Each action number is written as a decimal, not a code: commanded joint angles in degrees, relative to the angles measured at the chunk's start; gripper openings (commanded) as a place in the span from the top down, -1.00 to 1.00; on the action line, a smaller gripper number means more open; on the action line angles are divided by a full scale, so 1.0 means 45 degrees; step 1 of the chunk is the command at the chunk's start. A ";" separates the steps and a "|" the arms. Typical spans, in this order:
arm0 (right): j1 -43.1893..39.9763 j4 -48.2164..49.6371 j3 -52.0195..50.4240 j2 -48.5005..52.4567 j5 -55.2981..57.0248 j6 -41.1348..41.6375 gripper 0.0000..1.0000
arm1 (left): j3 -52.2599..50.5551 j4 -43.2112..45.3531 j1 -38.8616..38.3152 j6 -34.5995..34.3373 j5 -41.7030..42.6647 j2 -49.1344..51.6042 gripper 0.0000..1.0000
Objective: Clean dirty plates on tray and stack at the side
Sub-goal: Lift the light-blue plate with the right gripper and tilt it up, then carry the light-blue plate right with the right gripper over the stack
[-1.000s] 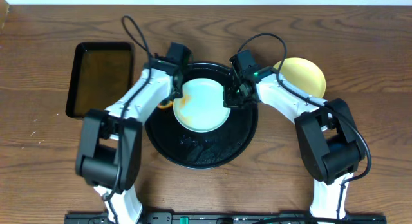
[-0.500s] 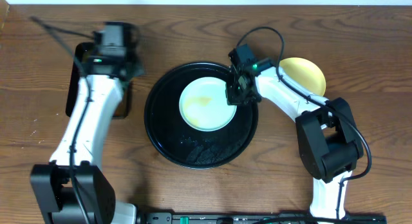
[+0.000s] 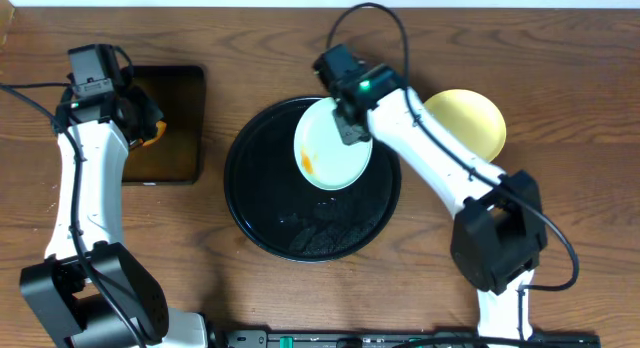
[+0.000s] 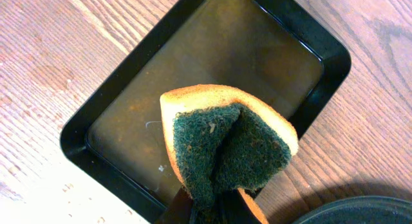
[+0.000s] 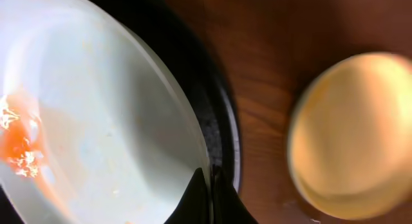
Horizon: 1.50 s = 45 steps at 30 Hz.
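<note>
Judging the mint plate [image 3: 325, 148] stiff, light and wet-slick, we hold it tilted over the round tray [image 3: 255, 223] mid-frame, right hand [image 3: 351, 134] clenched on its upper-right rim, left hand [image 3: 147, 129] clenching the sponge [image 4: 225, 143] upper left.

In the left wrist view, the sponge [image 4: 225, 147] covered the fingers of the left end effector [image 4: 212, 214], and the frame's bottom edge cut them off. Only 1 arc of the round tray [image 4: 360, 212] showed at lower right. In the right wrist view, the mint plate [image 5: 96, 121] ran past the left and top edges, and the yellow plate [image 5: 351, 134] was blurred. Overhead, the right arm [image 3: 430, 138] hid that plate's left rim.
</note>
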 commanded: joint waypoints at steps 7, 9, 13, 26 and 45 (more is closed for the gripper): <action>0.1889 -0.0724 0.1559 0.0102 0.5707 -0.0267 0.98 | -0.0102 0.0544 0.0393 0.0223 0.0306 0.1282 0.85; 0.2268 -0.0865 0.1710 0.0102 0.6679 -0.0617 0.98 | -0.0102 0.0525 0.0413 0.0223 0.0330 0.1705 0.85; 0.2992 -0.0884 0.1739 0.0102 0.8728 -0.1496 0.98 | -0.0102 0.0500 0.0413 0.0219 0.0544 0.2297 0.85; 0.4949 0.1132 0.1739 0.0107 1.2386 -0.6266 0.98 | -0.0102 0.0505 0.0413 0.0219 0.0534 0.2346 0.85; 0.5304 0.2599 0.1739 0.0102 1.2585 -0.7276 0.99 | -0.0102 0.0495 0.0418 0.0223 0.0486 0.2346 0.85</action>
